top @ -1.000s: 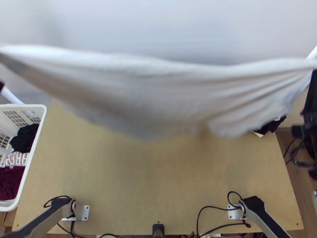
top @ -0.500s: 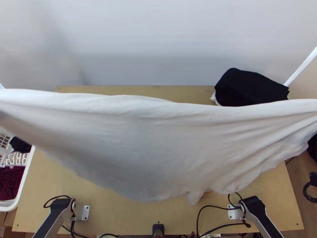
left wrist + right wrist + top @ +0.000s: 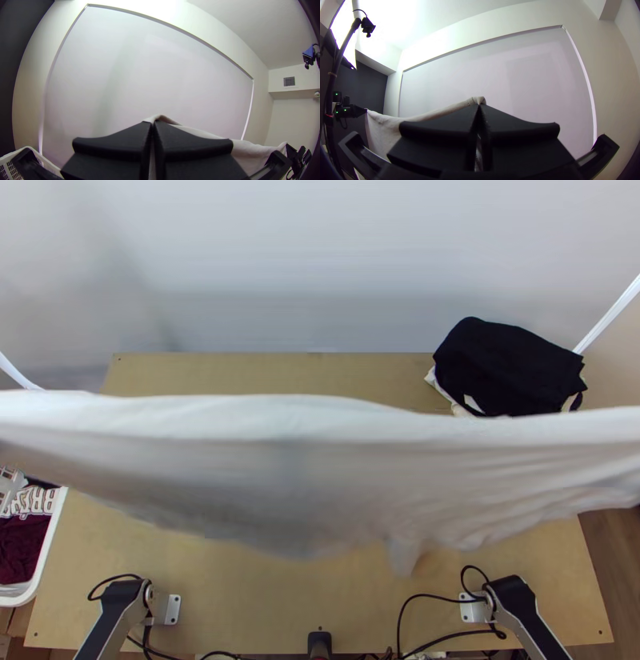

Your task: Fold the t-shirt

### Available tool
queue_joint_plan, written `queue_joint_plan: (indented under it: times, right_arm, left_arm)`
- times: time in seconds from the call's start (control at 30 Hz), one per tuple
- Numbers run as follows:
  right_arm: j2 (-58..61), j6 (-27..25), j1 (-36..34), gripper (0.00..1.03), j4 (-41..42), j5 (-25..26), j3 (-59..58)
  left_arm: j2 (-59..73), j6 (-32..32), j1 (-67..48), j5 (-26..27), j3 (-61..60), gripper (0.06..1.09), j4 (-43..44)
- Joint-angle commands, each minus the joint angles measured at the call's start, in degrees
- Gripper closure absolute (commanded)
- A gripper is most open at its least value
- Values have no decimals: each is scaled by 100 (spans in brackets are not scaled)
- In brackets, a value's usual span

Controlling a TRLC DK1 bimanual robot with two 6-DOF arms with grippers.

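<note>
T-shirt (image 3: 304, 476): here it is, pale and stretched right across the middle of the top view, left edge to right edge, raised over the table (image 3: 240, 596), its top edge dipping only slightly.
Left gripper (image 3: 152, 124): pinched tight on one bit of cloth, just a small fold peeking past the tips. A grip that shallow could slip if the arms pull too far apart, and that whole side would drop in a bunch.
Right gripper (image 3: 479, 106): clamped on the other end, same thin bite, same danger!
Loose flap (image 3: 404, 556): dangling lower centre-right; set down carelessly, it could tuck underneath and leave a crease.
Black cloth (image 3: 508, 364): piled upper right, just above the shirt's top edge in the frame. Laid too far up, the shirt could snag or lie over it.
Basket (image 3: 16, 598): lower left; a wide swing that way might catch fabric on the rim.
</note>
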Motion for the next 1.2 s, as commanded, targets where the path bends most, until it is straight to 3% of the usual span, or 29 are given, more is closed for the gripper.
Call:
queue_joint_plan:
  times: [0.0, 0.4, 0.6, 0.97, 1.17]
  right_arm:
    - [-107, 103, -152, 100, -50, 157, 548]
    - [104, 261, -301, 100, -964, 157, 1893]
    - [113, 463, -301, 100, -1324, 157, 1858]
    - [-581, 1623, -231, 100, -595, 122, -1227]
    - [-564, 1615, 253, 100, 697, 131, -3178]
  left_arm:
    - [-139, -135, 139, -98, 361, 105, 72]
    - [-289, -65, 323, 139, 1047, 105, -297]
    - [-341, -250, 332, 148, 897, 105, -807]
    - [-1475, -408, 200, 315, -2662, 105, -402]
    - [-1748, -329, 130, 359, -4605, 105, 450]
